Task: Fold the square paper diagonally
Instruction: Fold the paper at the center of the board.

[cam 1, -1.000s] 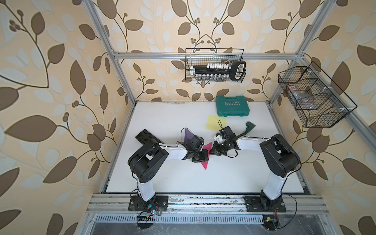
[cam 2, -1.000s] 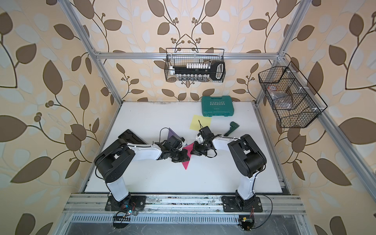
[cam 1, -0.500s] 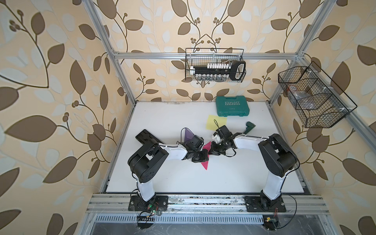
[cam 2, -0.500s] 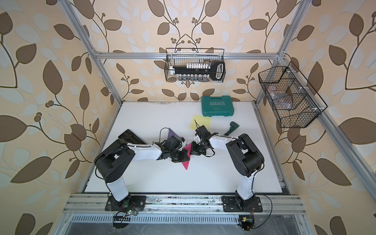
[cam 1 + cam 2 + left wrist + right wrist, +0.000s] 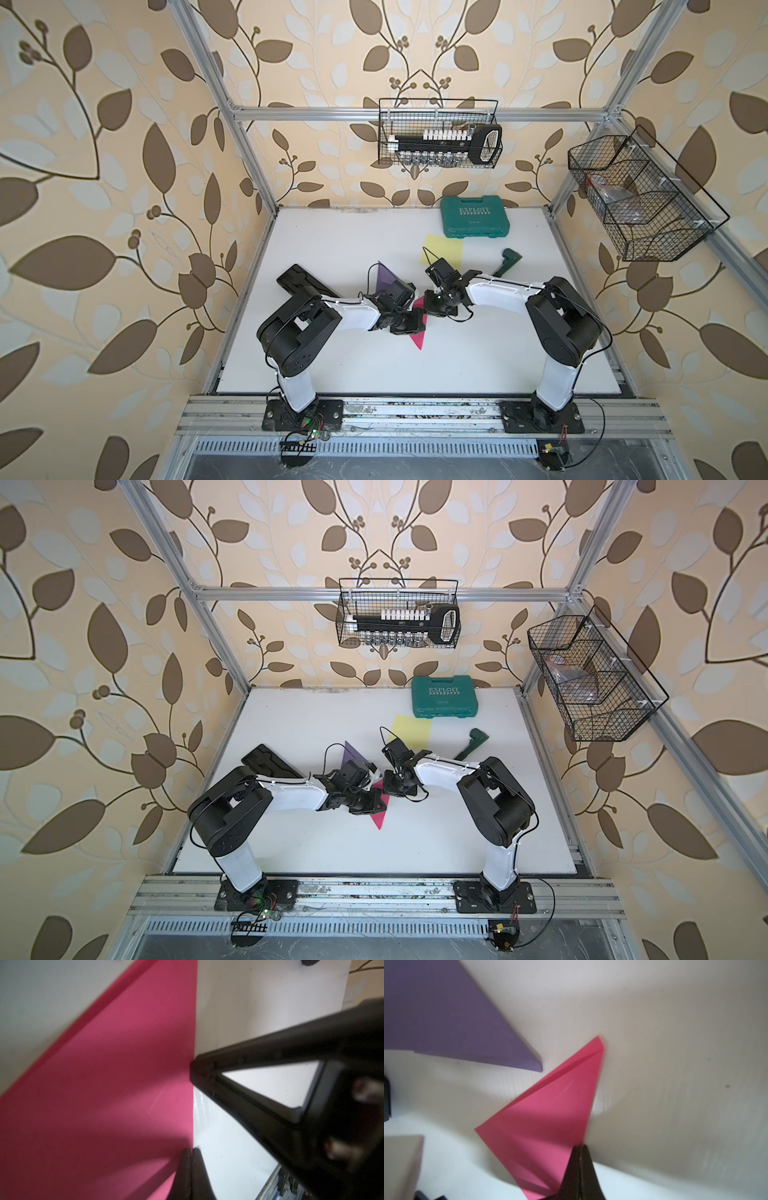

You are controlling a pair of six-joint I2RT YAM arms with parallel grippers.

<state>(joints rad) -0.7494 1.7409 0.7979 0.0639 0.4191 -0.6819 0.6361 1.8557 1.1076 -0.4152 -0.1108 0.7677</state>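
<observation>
The pink paper lies folded into a triangle on the white table, between the two arms. One layer sits slightly off the other along a slanted edge, as the right wrist view shows on the pink paper. My left gripper is shut, its tips resting at the straight edge of the pink paper. My right gripper is also shut, with its tip on that same edge; in the left wrist view the right gripper touches the edge farther along. Neither holds anything.
A purple folded paper lies just behind the left gripper, a yellow sheet behind the right. A green case and a green tool sit at the back right, a black tray at the left. Wire baskets hang above.
My right gripper has shifted slightly to the left along the paper's edge. The left gripper and the pink paper have stayed put.
</observation>
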